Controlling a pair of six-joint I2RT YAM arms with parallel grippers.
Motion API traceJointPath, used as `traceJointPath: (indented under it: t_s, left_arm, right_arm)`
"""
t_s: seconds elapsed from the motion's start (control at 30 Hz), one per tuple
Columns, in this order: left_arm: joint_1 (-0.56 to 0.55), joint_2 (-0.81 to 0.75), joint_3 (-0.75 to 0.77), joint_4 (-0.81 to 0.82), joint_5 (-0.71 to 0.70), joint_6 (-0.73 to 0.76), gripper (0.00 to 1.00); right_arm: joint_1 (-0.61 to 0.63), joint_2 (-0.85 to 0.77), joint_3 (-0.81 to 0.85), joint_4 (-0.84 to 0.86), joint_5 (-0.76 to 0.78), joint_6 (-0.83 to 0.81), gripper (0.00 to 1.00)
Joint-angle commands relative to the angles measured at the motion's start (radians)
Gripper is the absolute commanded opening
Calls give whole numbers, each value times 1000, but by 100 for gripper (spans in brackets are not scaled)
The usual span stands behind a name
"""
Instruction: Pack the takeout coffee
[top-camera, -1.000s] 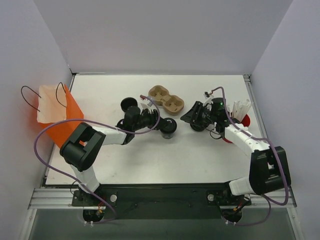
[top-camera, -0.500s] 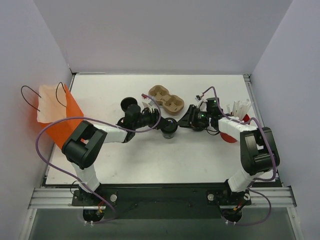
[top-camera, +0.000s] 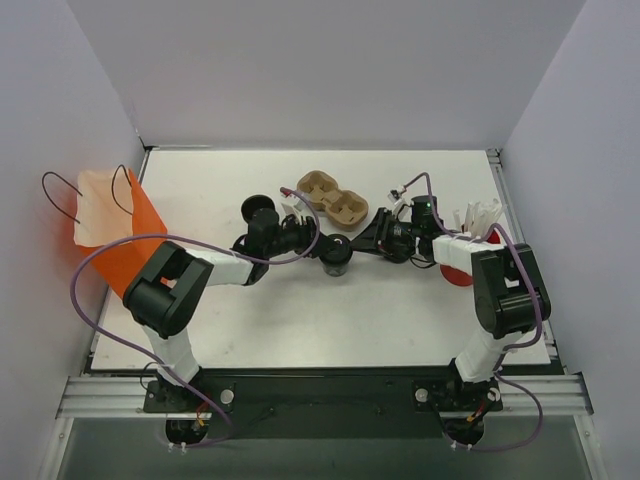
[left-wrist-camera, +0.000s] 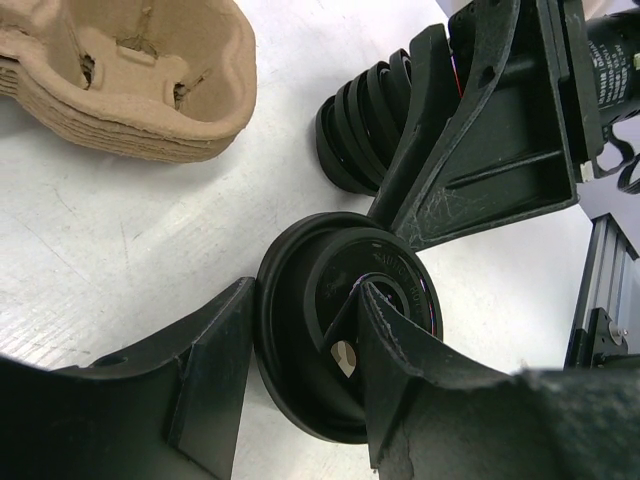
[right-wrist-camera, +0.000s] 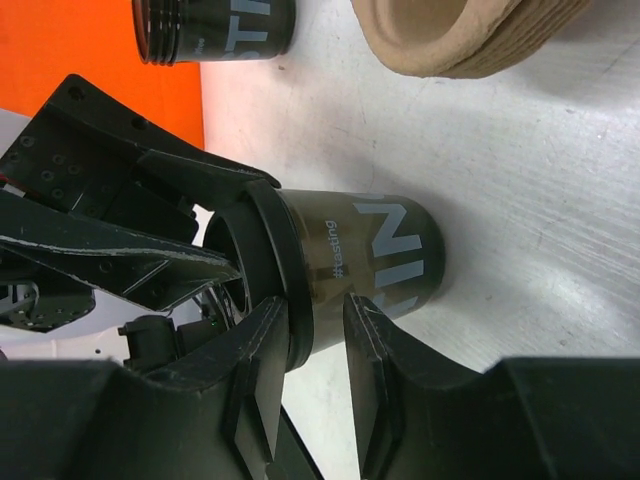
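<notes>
The takeout coffee (top-camera: 338, 256), a small black cup with a black lid, stands mid-table. It also shows in the left wrist view (left-wrist-camera: 340, 345) and in the right wrist view (right-wrist-camera: 355, 265). My left gripper (top-camera: 322, 244) is shut on the lid's rim, one finger outside it and one on top (left-wrist-camera: 305, 300). My right gripper (top-camera: 363, 243) is at the cup's right side. Its jaws (right-wrist-camera: 315, 305) stand a narrow gap apart, one fingertip at the lid rim and one on the cup wall. The orange bag (top-camera: 125, 235) stands at the far left.
A lidless black cup (top-camera: 258, 209) stands behind my left arm. A brown pulp cup carrier (top-camera: 333, 198) lies behind the coffee. A stack of black lids (left-wrist-camera: 360, 125) lies beside my right gripper. White stirrers (top-camera: 481, 215) and a red object (top-camera: 462, 277) are at the right.
My right gripper has moved a little left, closer to the side of the coffee cup. My left gripper has stayed on the lid.
</notes>
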Motion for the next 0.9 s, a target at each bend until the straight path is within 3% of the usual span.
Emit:
traceJointPath:
  t_s: [0.0, 0.3, 0.6, 0.8, 0.87]
  left_arm:
    - [-24, 136, -107, -420, -58, 133, 50]
    - [-23, 131, -124, -425, -102, 96, 50]
    - [-18, 118, -137, -457, -188, 51, 50]
    - [-6, 92, -104, -527, -237, 48, 50]
    - [-4, 85, -94, -533, -233, 54, 49]
  right_arm:
    - [27, 47, -48, 218, -28, 97, 28]
    - [44, 119, -180, 438, -28, 261, 21]
    - [76, 133, -354, 463, 130, 359, 14]
    - [109, 96, -444, 623, 162, 488, 12]
    - [139, 56, -435, 575, 180, 492, 13]
